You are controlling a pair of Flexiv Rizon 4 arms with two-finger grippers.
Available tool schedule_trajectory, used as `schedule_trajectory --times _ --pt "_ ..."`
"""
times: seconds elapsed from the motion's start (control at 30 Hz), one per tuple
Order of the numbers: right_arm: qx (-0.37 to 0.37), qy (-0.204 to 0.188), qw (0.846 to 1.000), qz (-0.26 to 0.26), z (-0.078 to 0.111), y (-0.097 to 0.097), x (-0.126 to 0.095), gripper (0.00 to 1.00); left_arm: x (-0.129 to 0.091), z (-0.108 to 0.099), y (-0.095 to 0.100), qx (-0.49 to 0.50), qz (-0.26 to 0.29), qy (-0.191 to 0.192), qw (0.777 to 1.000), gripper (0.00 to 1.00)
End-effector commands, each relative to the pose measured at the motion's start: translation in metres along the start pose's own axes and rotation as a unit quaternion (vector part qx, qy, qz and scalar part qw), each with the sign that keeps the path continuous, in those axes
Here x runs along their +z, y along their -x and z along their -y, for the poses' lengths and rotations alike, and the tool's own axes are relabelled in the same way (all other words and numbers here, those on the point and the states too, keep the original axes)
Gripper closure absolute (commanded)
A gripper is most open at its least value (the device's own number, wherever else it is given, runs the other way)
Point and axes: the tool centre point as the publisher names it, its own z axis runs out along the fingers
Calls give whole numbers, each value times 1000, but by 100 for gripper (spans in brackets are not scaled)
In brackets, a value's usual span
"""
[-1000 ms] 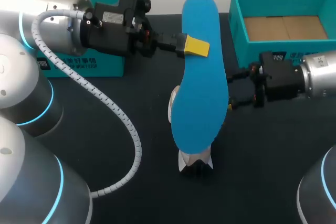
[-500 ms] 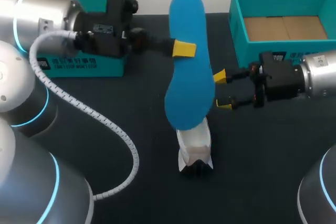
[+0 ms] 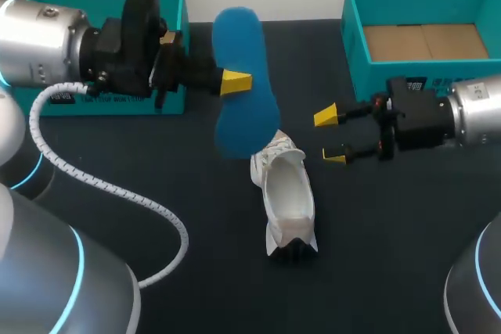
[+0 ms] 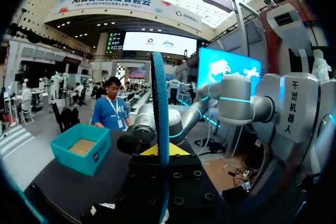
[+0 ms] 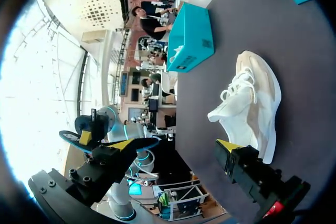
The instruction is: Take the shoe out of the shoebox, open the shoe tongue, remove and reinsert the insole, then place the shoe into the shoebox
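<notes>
A white shoe [image 3: 283,193] lies on the dark table, its opening facing up and its toe pointing toward the back. Its blue insole [image 3: 241,52] is out of the shoe, held up above the table just left of the toe. My left gripper [image 3: 235,82] is shut on the insole, which shows edge-on [image 4: 160,108] between the fingers in the left wrist view. My right gripper [image 3: 333,136] stands open just right of the shoe's toe, nothing between its fingers. From the right wrist, the shoe [image 5: 251,103] sits on its sole ahead of the open gripper [image 5: 176,145].
The open teal shoebox [image 3: 356,44] with a cardboard floor stands at the back right, behind my right arm. A second teal box [image 3: 168,99] sits at the back left under my left arm. The table's front half holds only the shoe.
My left arm has drawn back to the left, carrying the insole away from above the shoe, so the shoe's opening now shows. The right gripper has stayed where it was, open.
</notes>
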Motion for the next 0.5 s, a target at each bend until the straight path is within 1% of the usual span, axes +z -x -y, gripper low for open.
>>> schedule_trajectory --times 0.03,0.4,0.43,0.47,0.5 --pt "0 1 1000 1 0 -1 2 0 3 -4 3 327 93 -2 941 100" --pt "0 1 1000 1 0 -1 2 0 3 -4 3 327 93 -2 941 100" --pt "0 1 1000 1 0 -1 2 0 3 -14 2 379 99 -17 920 100" --pt "0 1 1000 1 0 -1 2 0 3 -23 3 404 104 -20 909 100" --pt "0 1 1000 1 0 -1 2 0 3 -31 5 441 120 -23 889 100"
